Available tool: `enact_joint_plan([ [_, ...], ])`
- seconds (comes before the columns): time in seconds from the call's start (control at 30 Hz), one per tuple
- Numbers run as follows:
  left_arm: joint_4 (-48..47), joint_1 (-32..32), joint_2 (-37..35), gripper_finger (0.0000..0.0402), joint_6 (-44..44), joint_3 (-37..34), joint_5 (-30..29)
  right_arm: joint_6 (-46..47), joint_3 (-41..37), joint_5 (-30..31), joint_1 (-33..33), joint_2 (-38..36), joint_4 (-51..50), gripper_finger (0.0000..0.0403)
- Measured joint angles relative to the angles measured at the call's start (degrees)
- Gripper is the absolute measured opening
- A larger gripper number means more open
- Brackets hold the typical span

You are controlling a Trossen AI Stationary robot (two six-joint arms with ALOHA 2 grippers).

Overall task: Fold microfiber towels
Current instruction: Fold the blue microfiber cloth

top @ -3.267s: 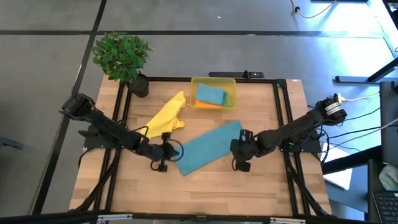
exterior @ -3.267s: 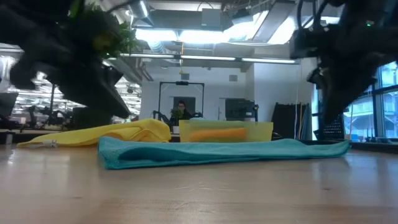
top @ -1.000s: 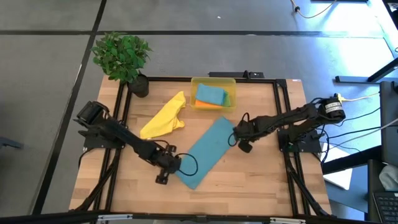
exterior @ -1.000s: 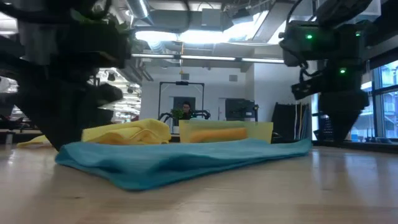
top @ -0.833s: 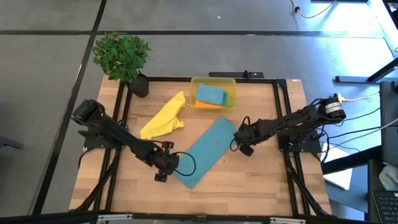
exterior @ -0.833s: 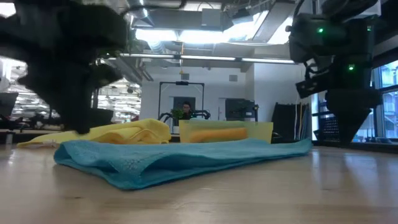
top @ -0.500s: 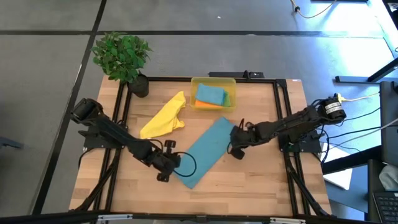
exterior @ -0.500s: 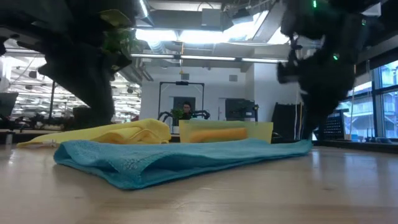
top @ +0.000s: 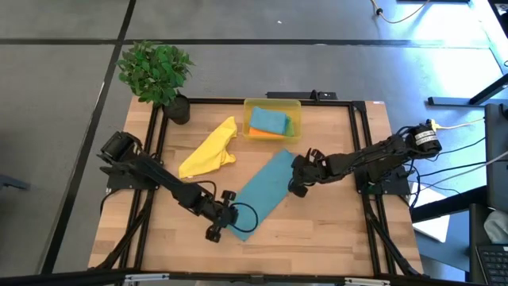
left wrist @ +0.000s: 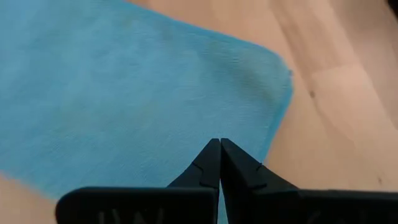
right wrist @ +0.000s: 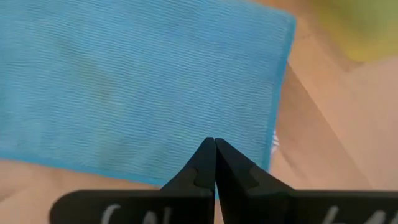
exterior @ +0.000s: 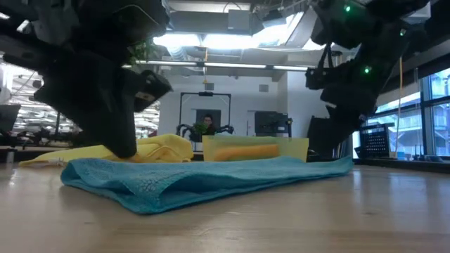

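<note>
Blue towel (top: pixel 260 191): mid-tabletop, lying slantwise, folded to a long strip; more folds to come.
Left gripper (top: pixel 225 222): fingers together, over its front end.
Right gripper (top: pixel 296 184): fingers together, by its back end.
Yellow towel (top: pixel 209 149): crumpled, unfolded.
Bin (top: pixel 272 104): back edge, folded towels inside.

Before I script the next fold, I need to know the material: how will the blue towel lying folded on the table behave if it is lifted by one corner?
The blue towel is probably floppy: in the low view its edges sag and ripple on the table. It likely drapes and unfolds when lifted. Its ribbed weave in the right wrist view suggests it grips rather than slides.
</note>
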Motion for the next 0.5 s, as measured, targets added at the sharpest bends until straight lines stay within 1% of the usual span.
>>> enact_joint_plan([
  [0.1, 2.89, 0.0, 2.49, 0.0002, 1.04, 0.0, 2.58, 0.24, -1.26, 0.06, -0.94, 0.02, 0.81, 0.0006],
  [0.23, 5.42, 0.46, 5.25, 0.0001, 1.06, 0.0, 5.48, 0.34, -4.24, 0.16, -1.61, 0.02, 5.01, 0.0006],
  [0.43, 11.15, 1.88, 7.55, 0.0003, 1.08, 0.11, 6.37, 0.45, -7.02, 0.02, -3.75, 0.04, 7.28, 0.0006],
  [0.5, 13.07, 2.44, 7.79, 0.0001, 2.01, -0.01, 7.68, 0.26, -7.58, 0.0, -5.08, 0.04, 7.69, 0.0006],
])
